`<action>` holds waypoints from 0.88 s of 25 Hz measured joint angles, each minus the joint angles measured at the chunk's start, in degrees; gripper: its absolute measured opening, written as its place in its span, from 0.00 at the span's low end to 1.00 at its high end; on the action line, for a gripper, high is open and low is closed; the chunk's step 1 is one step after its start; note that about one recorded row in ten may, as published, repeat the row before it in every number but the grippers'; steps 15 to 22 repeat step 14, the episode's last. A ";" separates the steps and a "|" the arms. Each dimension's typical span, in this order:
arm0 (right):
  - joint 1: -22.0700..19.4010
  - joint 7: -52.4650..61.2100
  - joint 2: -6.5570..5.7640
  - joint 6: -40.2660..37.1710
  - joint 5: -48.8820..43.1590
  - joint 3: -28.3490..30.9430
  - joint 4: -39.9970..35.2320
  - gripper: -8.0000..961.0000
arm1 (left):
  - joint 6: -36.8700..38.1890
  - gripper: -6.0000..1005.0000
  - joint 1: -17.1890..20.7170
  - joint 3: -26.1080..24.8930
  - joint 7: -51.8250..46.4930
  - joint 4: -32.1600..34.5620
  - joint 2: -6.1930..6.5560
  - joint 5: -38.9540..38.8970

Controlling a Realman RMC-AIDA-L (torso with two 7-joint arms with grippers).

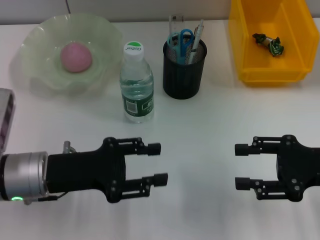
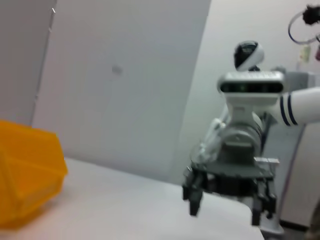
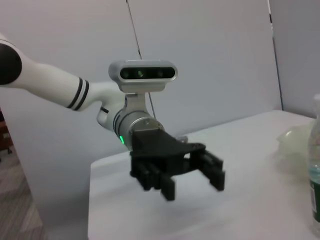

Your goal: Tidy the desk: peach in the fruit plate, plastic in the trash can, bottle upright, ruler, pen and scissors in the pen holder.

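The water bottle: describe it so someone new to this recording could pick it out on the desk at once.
On the white desk, look between the pale green fruit plate holding a pink peach and the black mesh pen holder. The water bottle stands upright just in front of the gap between them. It is the only clear container, with a green-and-white cap and a green label.

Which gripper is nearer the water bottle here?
Left. The left gripper sits just in front of the water bottle, jaws open; the right gripper is farther off, toward the yellow bin's side.
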 joint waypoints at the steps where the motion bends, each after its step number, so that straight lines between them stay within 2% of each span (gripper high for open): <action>1: 0.25 0.00 0.00 0.07 -0.02 0.00 -0.08 0.71 | -0.01 0.62 -0.15 -0.07 -0.56 0.16 -0.01 0.95; 13: 3.62 -0.07 0.15 1.50 -3.91 -0.18 0.25 0.71 | -0.39 0.62 -0.46 -0.50 -2.84 0.55 0.71 3.18; 22: 3.62 -0.07 0.15 1.50 -3.91 -0.18 0.25 0.71 | -0.41 0.62 -0.44 -0.50 -2.84 0.56 0.71 3.18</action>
